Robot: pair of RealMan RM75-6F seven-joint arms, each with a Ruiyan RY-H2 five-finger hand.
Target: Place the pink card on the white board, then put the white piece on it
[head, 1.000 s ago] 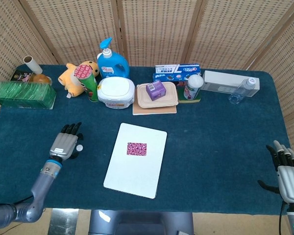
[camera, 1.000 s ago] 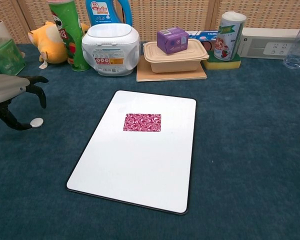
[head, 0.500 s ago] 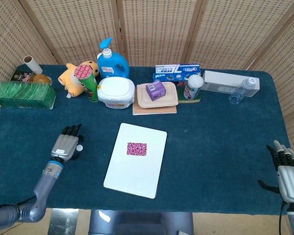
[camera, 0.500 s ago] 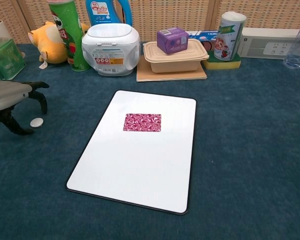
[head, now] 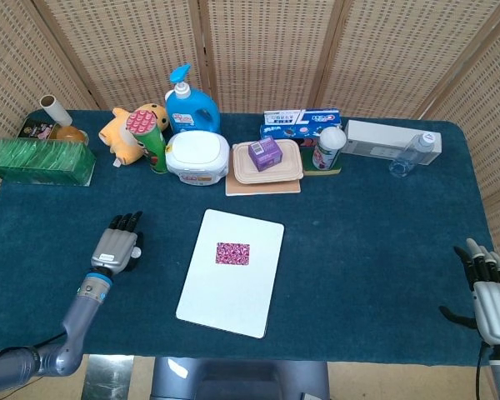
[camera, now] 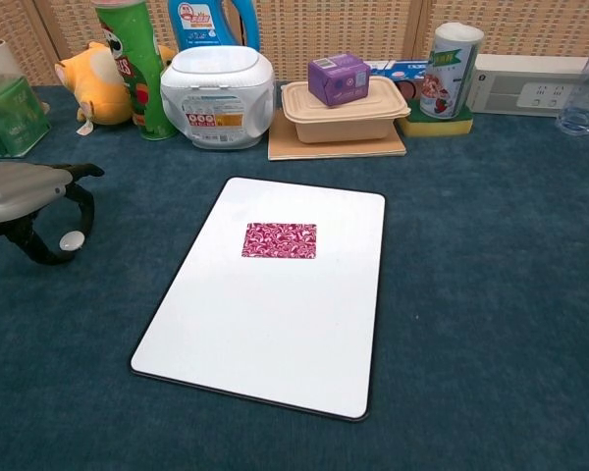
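Note:
The pink patterned card (head: 232,253) (camera: 279,240) lies flat on the upper part of the white board (head: 225,296) (camera: 265,324) in the middle of the blue cloth. A small round white piece (camera: 72,238) rests on the cloth left of the board. My left hand (head: 117,247) (camera: 20,186) hovers right over it, thumb and a finger curled down on either side. I cannot tell whether they touch it. From the head view the piece shows beside the hand. At the table's near right corner my right hand (head: 492,296) hovers with fingers stretched and holds nothing.
Along the back stand a green box (head: 40,162), plush toy (head: 127,129), green can (head: 150,140), blue pump bottle (head: 190,104), white tub (head: 197,157), lidded tray with a purple box (head: 264,154), a canister (head: 328,147), power strip (head: 383,137) and clear bottle (head: 412,154).
My left hand has lowered and shifted over the white piece, its thumb and finger curling in around it. The piece still shows in the head view. The right hand stayed still.

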